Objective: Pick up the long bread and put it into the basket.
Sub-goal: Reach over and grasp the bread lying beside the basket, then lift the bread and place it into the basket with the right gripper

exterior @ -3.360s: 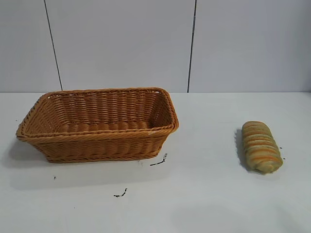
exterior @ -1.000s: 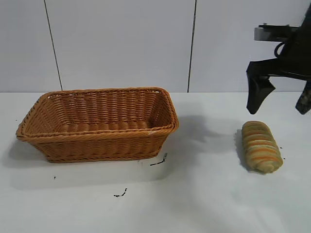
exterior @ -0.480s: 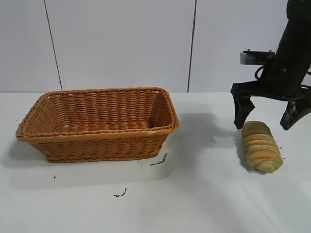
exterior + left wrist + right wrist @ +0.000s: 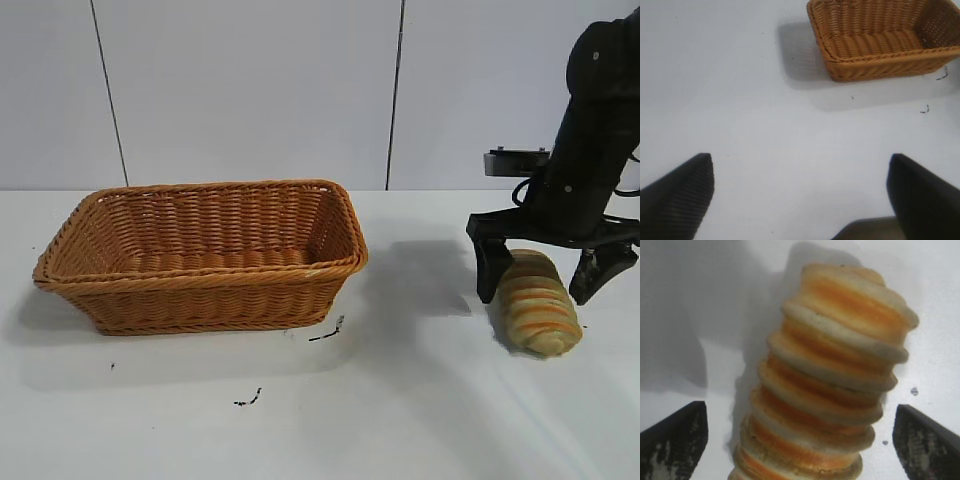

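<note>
One long bread [image 4: 538, 302] lies flat on the white table [image 4: 420, 400], far over at 3 o'clock. My right gripper [image 4: 541, 284] sits low over its far end with the claw wide apart, one finger [image 4: 489, 270] on each side, and I see no finger touching it. Well away at 9 o'clock sits the basket [image 4: 200, 290]. My left gripper [image 4: 800, 187] hangs over bare table, its claw apart too.

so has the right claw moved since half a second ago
Yes: the right claw has dropped lower against the wall seam, now open astride the ridged golden-tan long bread.
</note>
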`<state>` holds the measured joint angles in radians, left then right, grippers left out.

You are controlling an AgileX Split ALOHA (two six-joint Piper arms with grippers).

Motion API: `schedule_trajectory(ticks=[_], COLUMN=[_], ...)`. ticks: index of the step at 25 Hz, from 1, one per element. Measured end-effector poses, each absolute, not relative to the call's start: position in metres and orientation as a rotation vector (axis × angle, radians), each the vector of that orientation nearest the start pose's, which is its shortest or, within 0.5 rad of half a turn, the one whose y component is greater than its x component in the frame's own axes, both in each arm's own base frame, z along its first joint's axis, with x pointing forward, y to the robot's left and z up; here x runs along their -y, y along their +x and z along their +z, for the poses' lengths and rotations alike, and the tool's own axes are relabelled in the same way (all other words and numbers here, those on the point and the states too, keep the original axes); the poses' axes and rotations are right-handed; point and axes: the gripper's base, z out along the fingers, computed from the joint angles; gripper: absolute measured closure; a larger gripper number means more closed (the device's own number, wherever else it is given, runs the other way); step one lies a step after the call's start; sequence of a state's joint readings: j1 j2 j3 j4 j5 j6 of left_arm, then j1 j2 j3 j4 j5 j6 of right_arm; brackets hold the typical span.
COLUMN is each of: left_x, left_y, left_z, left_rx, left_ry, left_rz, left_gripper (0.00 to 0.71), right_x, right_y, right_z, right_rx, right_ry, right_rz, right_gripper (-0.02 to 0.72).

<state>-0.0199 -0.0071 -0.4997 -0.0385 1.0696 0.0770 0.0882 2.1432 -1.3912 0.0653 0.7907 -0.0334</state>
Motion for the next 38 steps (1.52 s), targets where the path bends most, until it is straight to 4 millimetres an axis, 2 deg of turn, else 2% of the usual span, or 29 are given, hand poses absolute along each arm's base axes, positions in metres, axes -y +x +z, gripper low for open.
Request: schedule_trajectory(ticks=[4,6,8,14,15,19,21,23,28,30,32,38], left_x=[0.003,0.003,0.003,0.003,0.003,0.003,0.003,0.003,0.003,0.003,0.003,0.003], left_y=[-0.006,-0.006,-0.006,-0.006,-0.006,-0.006,-0.006,-0.006,-0.006,-0.006,-0.006,-0.006], left_z=[0.276,0.276,0.276,0.276,0.276,0.276,0.276,0.276,0.276,0.276,0.276,0.276], left_rx=[-2.043,-2.043,-2.043,-2.043,-2.043,-2.043,-2.043,-2.043,-2.043,-2.043,-2.043,-2.043], left_ry=[0.101,0.101,0.101,0.101,0.101,0.101,0.101,0.101,0.101,0.101,0.101,0.101], left_rz=[-0.01,-0.01,-0.01,-0.01,-0.01,-0.01,-0.01,-0.01,-0.01,-0.01,-0.01,-0.01], left_gripper=[0.018,0.018,0.018,0.018,0.018,0.018,0.018,0.018,0.018,0.018,0.018,0.018], right_x=[-0.04,-0.04,-0.04,-0.04,-0.04,-0.039,-0.038,-0.037,-0.037,-0.036,-0.037,-0.037], right_y=[0.405,0.405,0.405,0.405,0.405,0.406,0.409,0.414,0.422,0.421,0.422,0.425], right_z=[0.112,0.112,0.112,0.112,0.112,0.116,0.126,0.146,0.236,0.26,0.275,0.292], right_rx=[-3.024,-3.024,-3.026,-3.028,-3.028,-3.032,-3.025,-2.991,-2.798,-2.758,-2.74,-2.715], right_ry=[-0.119,-0.119,-0.121,-0.123,-0.125,-0.175,-0.203,-0.23,-0.224,-0.223,-0.246,-0.31], right_rz=[0.078,0.078,0.076,0.074,0.074,0.062,0.038,0.002,-0.006,-0.009,-0.014,-0.027], right_gripper=[0.049,0.101,0.196,0.565,0.587,0.586,0.586,0.586,0.6,0.604,0.604,0.606])
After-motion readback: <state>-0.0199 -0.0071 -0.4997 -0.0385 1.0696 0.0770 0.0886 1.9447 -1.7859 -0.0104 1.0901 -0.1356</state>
